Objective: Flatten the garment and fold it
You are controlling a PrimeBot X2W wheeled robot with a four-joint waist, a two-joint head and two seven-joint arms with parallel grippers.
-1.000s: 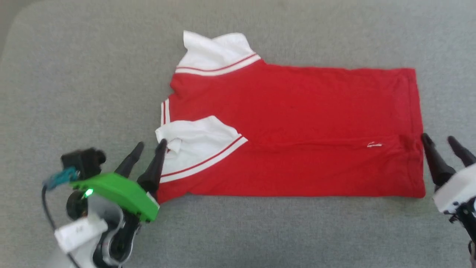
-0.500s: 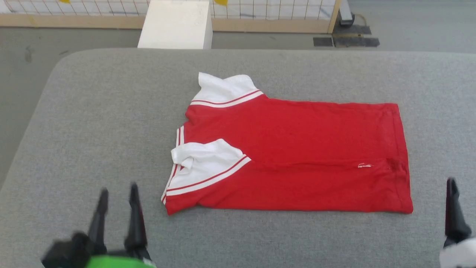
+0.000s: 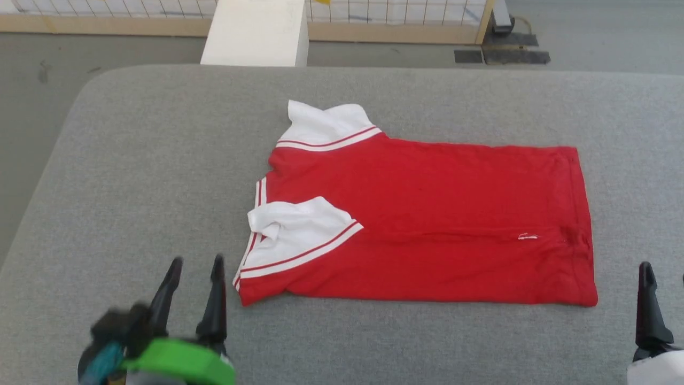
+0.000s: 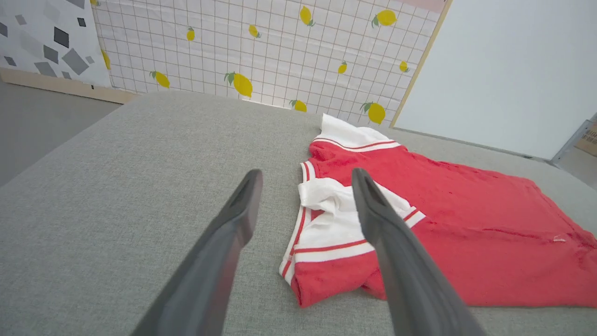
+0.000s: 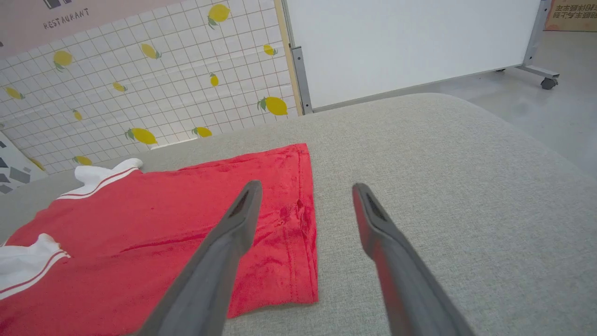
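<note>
The red garment (image 3: pixel 427 224) lies flat on the grey table, folded lengthwise into a long band. Its two white sleeves point left and its hem lies at the right; the near sleeve (image 3: pixel 299 230) is folded onto the red body, and the print is hidden. My left gripper (image 3: pixel 196 262) is open just off the garment's near left corner, not touching it. In the left wrist view the gripper (image 4: pixel 306 175) points at the sleeve (image 4: pixel 336 219). My right gripper (image 3: pixel 664 270) is open beside the hem's near corner; from its wrist, the gripper (image 5: pixel 306 186) is apart from the hem (image 5: pixel 303 224).
The grey padded table (image 3: pixel 133 160) has a rounded far left corner, with floor beyond it. A white box (image 3: pixel 256 32) stands behind the far edge. A lemon-patterned grid panel (image 4: pixel 280 46) and a white board (image 5: pixel 396 42) stand further back.
The head camera has pulled back, so the whole scene shifted. Both grippers have drawn away from the garment's ends toward the near edge; the left fingertip no longer overlaps the near sleeve in the head view.
</note>
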